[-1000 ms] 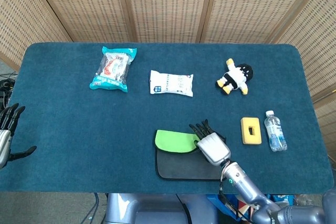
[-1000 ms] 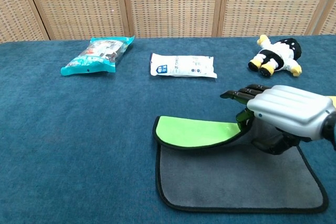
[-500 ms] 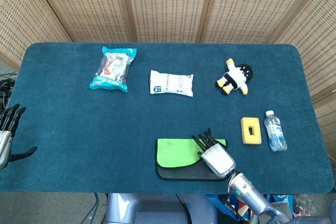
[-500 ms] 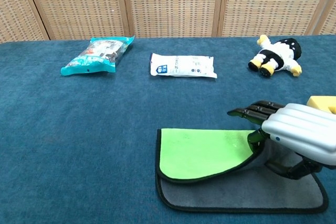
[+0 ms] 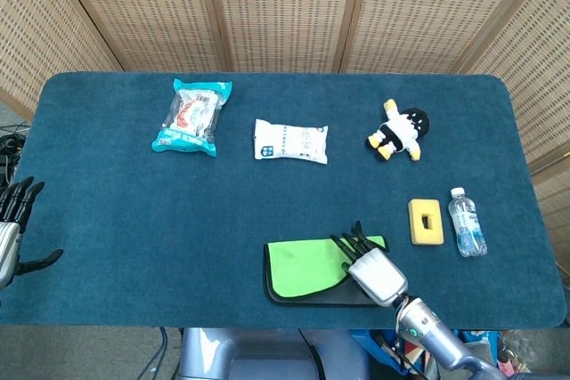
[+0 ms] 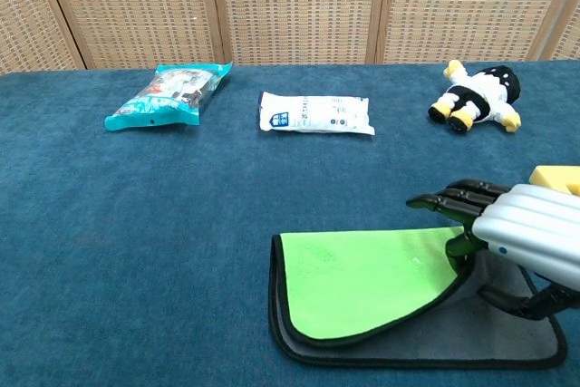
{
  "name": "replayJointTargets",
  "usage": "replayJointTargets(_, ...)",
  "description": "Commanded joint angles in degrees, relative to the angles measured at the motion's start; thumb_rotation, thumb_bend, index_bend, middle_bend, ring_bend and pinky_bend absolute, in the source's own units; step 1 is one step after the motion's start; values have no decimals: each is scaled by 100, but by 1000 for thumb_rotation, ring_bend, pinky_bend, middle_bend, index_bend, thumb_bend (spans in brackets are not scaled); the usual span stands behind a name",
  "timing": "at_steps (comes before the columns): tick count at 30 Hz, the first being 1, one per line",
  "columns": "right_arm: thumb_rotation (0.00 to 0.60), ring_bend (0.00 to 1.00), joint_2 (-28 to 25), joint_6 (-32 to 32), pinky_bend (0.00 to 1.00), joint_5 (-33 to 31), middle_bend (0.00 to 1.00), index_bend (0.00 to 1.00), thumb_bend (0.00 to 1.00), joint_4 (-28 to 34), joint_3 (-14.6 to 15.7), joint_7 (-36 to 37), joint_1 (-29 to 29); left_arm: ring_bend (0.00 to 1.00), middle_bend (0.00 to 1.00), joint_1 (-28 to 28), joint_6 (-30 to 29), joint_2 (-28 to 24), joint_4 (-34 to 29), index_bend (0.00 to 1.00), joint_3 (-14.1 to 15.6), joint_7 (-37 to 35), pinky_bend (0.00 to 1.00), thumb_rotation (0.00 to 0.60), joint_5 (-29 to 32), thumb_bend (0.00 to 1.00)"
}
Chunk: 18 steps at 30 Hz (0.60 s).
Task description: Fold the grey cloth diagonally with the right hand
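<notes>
The grey cloth (image 5: 303, 271) lies near the table's front edge, right of centre. Its far half is turned over, so the bright green underside (image 6: 362, 283) shows on top. A strip of grey (image 6: 507, 340) still shows along the near and right sides. My right hand (image 5: 374, 270) is at the cloth's right end, fingers over the green flap and thumb under it, holding the flap's corner (image 6: 458, 244). The same right hand (image 6: 530, 244) fills the lower right of the chest view. At the far left edge, off the table, my left hand (image 5: 12, 218) hangs with fingers spread and holds nothing.
A teal snack bag (image 5: 189, 116), a white packet (image 5: 290, 141) and a plush toy (image 5: 399, 131) lie across the far half of the table. A yellow block (image 5: 426, 221) and a small water bottle (image 5: 466, 222) lie just right of the cloth.
My right hand has drawn the held corner toward the near right. The green flap has flattened and now covers most of the grey. The left hand has stayed put.
</notes>
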<state>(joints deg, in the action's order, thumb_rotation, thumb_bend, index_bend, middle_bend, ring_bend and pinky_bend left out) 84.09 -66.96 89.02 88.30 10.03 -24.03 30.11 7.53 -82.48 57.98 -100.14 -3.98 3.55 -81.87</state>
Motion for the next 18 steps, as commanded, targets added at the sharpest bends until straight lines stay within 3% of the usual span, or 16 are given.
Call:
replayJointTargets(1, 600, 0, -18, 19, 0, 68, 0, 602, 575, -43, 12, 21, -31, 0, 0, -2, -4, 2, 0, 0, 0, 6, 0, 600, 0, 147)
replayJointTargets(18, 600, 0, 144, 13, 0, 261, 0, 602, 575, -151, -96, -38, -260, 0, 0, -2, 3, 14, -5, 0, 4, 38, 0, 600, -4, 147)
